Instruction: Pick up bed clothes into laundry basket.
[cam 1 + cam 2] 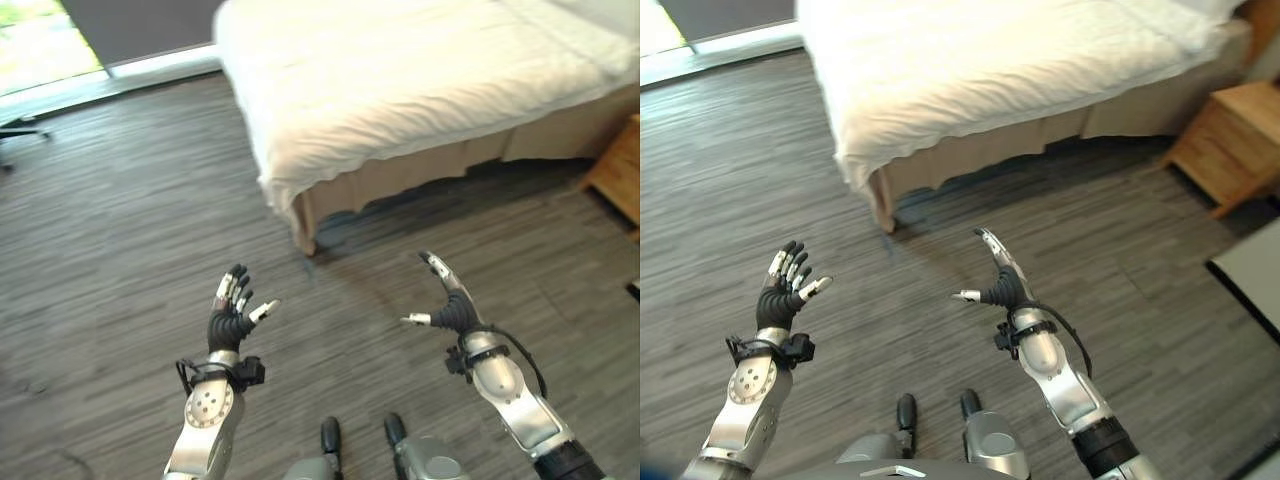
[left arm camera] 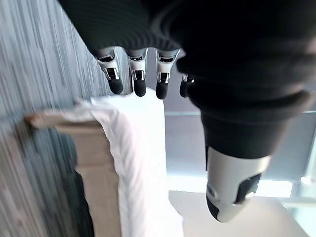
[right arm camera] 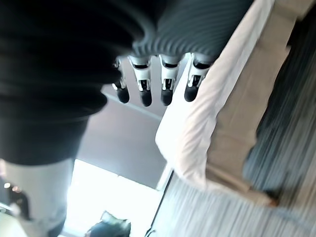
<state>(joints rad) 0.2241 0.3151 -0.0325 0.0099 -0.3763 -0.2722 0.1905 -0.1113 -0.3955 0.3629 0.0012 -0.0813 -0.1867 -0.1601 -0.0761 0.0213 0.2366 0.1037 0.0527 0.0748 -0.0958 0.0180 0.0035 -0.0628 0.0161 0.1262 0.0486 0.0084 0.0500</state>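
Beyond both open robot hands (image 1: pixel 232 312) (image 1: pixel 447 300), white bedding (image 1: pixel 400 70) on the bed.

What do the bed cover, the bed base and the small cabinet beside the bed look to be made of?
Bed cover: white woven cloth, matte, with soft wrinkles and a drooping edge.
Bed base: seemingly beige fabric upholstery, flat and dull; could be a skirt.
Cabinet: light wood or wood veneer, warm grain, low sheen.

Both hands, left (image 1: pixel 232 318) and right (image 1: pixel 452 300), hover empty with fingers straight before the white-sheeted bed (image 1: pixel 400 80).
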